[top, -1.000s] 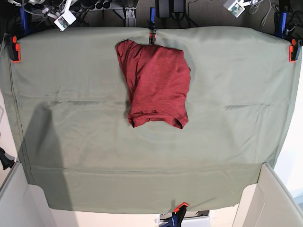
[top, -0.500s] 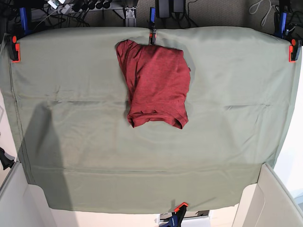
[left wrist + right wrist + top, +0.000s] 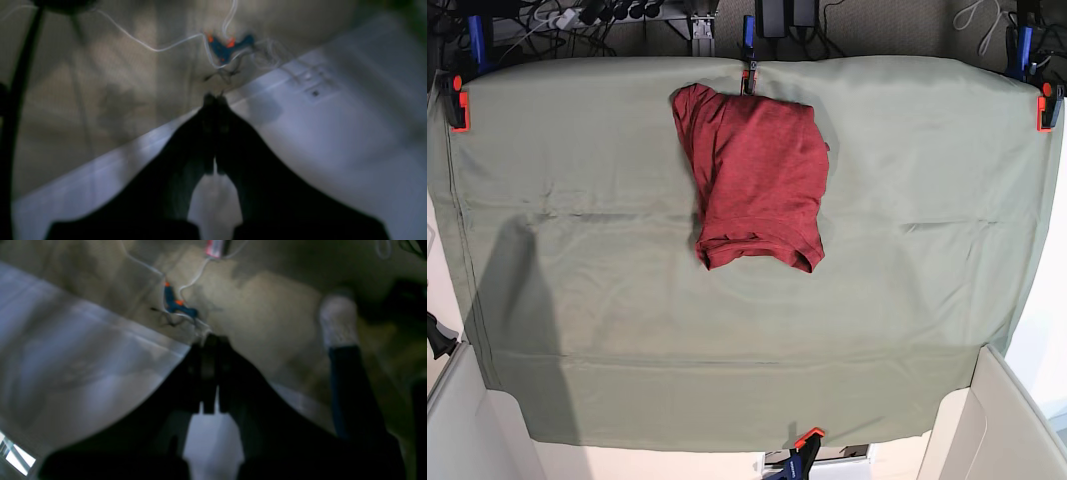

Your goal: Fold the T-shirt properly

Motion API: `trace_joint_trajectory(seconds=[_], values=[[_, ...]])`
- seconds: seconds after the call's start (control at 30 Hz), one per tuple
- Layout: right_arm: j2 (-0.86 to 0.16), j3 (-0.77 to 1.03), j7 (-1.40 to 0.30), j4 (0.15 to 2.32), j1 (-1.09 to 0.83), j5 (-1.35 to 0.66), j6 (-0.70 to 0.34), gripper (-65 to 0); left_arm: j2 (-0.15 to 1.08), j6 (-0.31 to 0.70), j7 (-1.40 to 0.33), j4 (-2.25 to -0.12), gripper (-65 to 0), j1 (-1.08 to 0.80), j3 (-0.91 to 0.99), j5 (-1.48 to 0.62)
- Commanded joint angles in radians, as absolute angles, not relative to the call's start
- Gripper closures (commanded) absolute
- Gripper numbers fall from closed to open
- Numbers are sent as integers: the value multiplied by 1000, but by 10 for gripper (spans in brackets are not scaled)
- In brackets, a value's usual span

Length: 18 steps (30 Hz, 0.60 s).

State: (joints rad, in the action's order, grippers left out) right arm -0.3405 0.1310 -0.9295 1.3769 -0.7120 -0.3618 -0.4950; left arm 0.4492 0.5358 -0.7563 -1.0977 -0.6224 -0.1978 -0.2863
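The brick-red T-shirt [image 3: 755, 178] lies in a folded bundle on the far middle of the sage-green table cloth [image 3: 607, 200], its hem toward the near side. Neither arm shows in the base view. In the left wrist view my left gripper [image 3: 215, 100] is shut and empty, off the table over a white surface [image 3: 333, 140]. In the right wrist view my right gripper [image 3: 210, 340] is shut and empty, also off the table. The shirt is out of both wrist views.
Orange clamps [image 3: 460, 104] [image 3: 1047, 105] hold the cloth at the far corners, another clamp [image 3: 805, 443] at the near edge. White box walls [image 3: 987, 420] stand at the near right and near left [image 3: 457, 420]. Cables and a blue-orange clamp [image 3: 227, 46] lie on the floor.
The white gripper parts at the top left and top right of the base view have moved out of sight. The T-shirt has not moved.
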Motion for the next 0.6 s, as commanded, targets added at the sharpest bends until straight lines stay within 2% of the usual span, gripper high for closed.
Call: trace_joint_trajectory(seconds=[0.0, 0.1, 0.23, 0.43, 0.57], values=[[-351, 135, -950, 1352, -693, -349, -494, 0, 434, 542, -767, -1069, 0, -614, -211, -272], [-369, 135, -965, 1238, -605, -361, -485, 0, 366, 530, -745, -945, 0, -531, -250, -214], [-372, 135, -958, 1100, -503, -367, -483, 0, 309, 387, -681, -761, 0, -415, -325, -141], [-363, 115, -954, 968, -411, -366, -483, 0, 299, 375, -557, -579, 0, -277, -486, -156], [-362, 87, -945, 934, -388, -363, -482, 0, 297, 299, -557, -555, 0, -247, -533, -186]])
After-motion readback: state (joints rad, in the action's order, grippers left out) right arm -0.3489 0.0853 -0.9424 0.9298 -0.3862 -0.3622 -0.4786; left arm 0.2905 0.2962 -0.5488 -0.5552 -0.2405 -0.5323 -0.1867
